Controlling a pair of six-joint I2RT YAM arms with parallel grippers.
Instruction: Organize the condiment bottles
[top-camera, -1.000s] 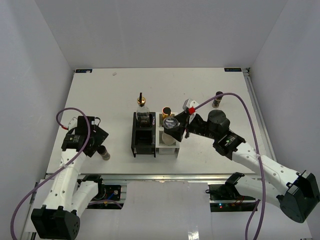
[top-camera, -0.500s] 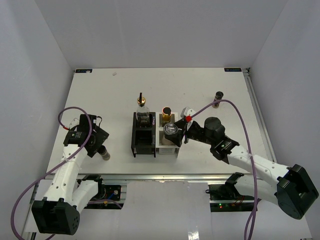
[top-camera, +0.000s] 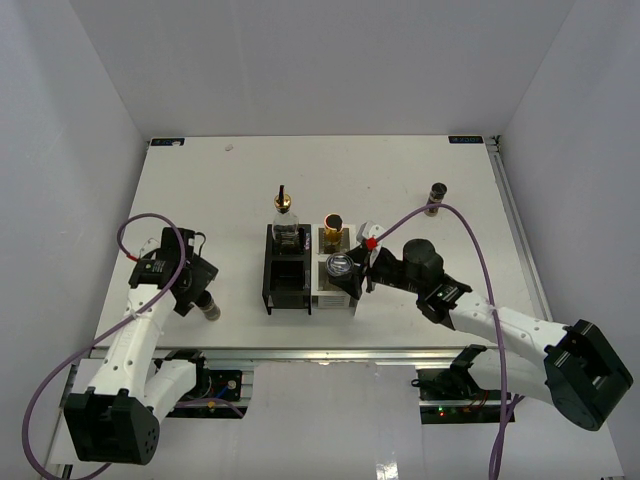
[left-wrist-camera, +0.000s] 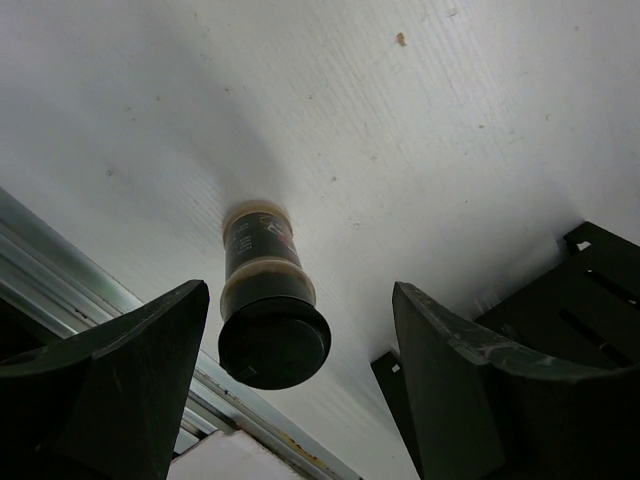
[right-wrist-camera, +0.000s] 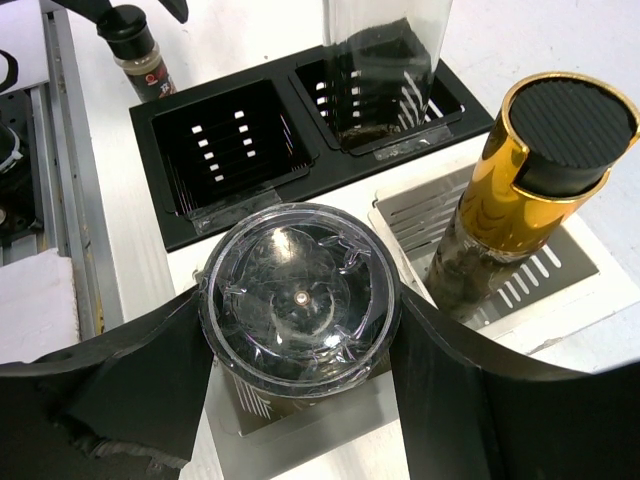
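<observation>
My right gripper (top-camera: 346, 268) is shut on the grey-lidded shaker (right-wrist-camera: 298, 300) and holds it low in the near white compartment of the rack (top-camera: 270, 285). The gold-necked bottle (right-wrist-camera: 540, 170) stands in the far white compartment. The clear glass bottle with the gold pourer (top-camera: 286, 215) stands in the far black compartment. My left gripper (left-wrist-camera: 300, 385) is open above a dark brown jar (left-wrist-camera: 268, 310), which stands on the table between the fingers, nearer the left one and untouched. A second dark jar (top-camera: 436, 197) stands at the far right.
The near black compartment (right-wrist-camera: 235, 145) of the rack holds nothing. The metal rail of the table's near edge (left-wrist-camera: 60, 270) runs just beside the left jar. A purple cable (top-camera: 480, 240) arcs over the table from the right arm.
My right gripper has moved straight down, lowering the shaker into the near white compartment. My left gripper has shifted slightly over the dark jar.
</observation>
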